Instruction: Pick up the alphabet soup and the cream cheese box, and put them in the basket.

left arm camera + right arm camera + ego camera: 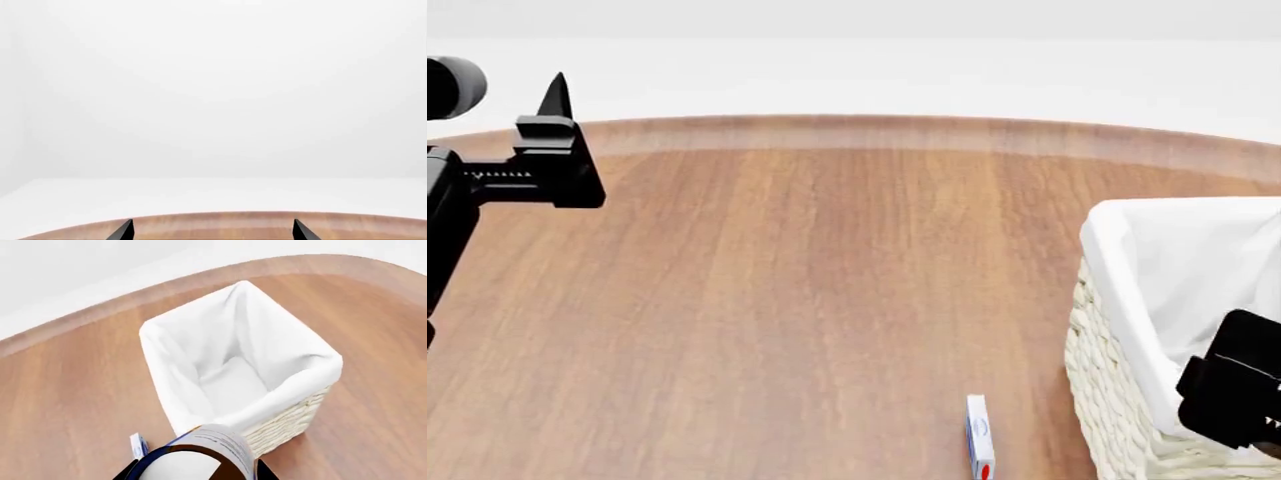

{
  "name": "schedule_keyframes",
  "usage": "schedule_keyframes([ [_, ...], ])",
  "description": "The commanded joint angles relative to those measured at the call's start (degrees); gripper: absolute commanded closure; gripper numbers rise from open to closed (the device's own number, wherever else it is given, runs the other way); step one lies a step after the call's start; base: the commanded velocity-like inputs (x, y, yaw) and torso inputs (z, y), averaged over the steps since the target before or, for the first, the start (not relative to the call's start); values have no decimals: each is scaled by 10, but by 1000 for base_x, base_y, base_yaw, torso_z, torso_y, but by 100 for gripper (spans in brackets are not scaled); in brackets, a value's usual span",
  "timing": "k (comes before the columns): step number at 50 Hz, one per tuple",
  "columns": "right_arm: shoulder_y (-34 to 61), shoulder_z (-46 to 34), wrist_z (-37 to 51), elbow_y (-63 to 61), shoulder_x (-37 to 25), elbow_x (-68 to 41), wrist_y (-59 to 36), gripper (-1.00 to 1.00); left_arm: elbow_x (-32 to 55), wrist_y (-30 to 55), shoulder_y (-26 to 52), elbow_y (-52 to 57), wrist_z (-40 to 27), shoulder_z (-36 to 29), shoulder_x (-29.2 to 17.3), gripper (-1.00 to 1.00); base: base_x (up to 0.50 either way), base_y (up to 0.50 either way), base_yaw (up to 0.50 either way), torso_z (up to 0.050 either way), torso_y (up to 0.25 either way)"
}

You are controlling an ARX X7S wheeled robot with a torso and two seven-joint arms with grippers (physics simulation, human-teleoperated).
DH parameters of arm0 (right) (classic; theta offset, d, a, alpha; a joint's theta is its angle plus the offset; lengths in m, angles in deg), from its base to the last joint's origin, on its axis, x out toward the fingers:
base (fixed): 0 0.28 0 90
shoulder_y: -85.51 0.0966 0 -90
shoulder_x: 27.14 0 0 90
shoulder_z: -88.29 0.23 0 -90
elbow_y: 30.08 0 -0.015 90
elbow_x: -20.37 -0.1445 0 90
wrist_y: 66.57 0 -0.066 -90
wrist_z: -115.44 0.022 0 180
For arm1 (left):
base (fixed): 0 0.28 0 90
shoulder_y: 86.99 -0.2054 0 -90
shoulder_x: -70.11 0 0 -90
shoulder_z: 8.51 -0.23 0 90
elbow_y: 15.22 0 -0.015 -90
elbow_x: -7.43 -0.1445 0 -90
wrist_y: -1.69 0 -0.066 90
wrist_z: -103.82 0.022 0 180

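My right gripper point(197, 476) is shut on the alphabet soup can point(200, 452), a can with a dark blue rim and pale lid, held above the table by the near corner of the basket point(155, 342). The basket is cream-white wicker with a white lining and nothing shows inside it. In the head view the basket point(1105, 262) is at the right, with my right gripper point(1236, 392) over its near side. The cream cheese box point(980, 451) stands on its edge on the table left of the basket; it also shows in the right wrist view point(138, 445). My left gripper point(212, 233) is open and empty, raised at the far left point(555, 150).
The wooden table point(801, 300) has a curved far edge, with white floor and wall beyond it. The left wrist view shows only the table's edge point(220, 222) and the white background.
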Motion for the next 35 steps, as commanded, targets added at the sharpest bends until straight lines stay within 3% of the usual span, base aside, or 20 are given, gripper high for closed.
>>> schedule_keyframes([
  [1, 167, -92, -113, 43, 28, 115, -71, 100, 3, -4, -3, -2, -2, -2, 0, -100, 0, 0, 0, 0, 0],
  [7, 188, -136, -272, 130, 93, 293, -60, 100, -2, -18, -9, -15, 1, -9, 1, -100, 0, 0, 0, 0, 0],
  [13, 210, -187, -336, 206, 117, 423, -29, 100, -3, -24, -9, -23, 3, -8, -2, -100, 0, 0, 0, 0, 0],
  [25, 216, -216, -405, 296, 142, 518, 36, 100, -5, -37, -12, -36, 5, -12, -5, -100, 0, 0, 0, 0, 1],
  [35, 260, -240, -478, 441, 178, 602, 109, 100, -3, -36, -11, -34, 5, -13, -7, -100, 0, 0, 0, 0, 1],
])
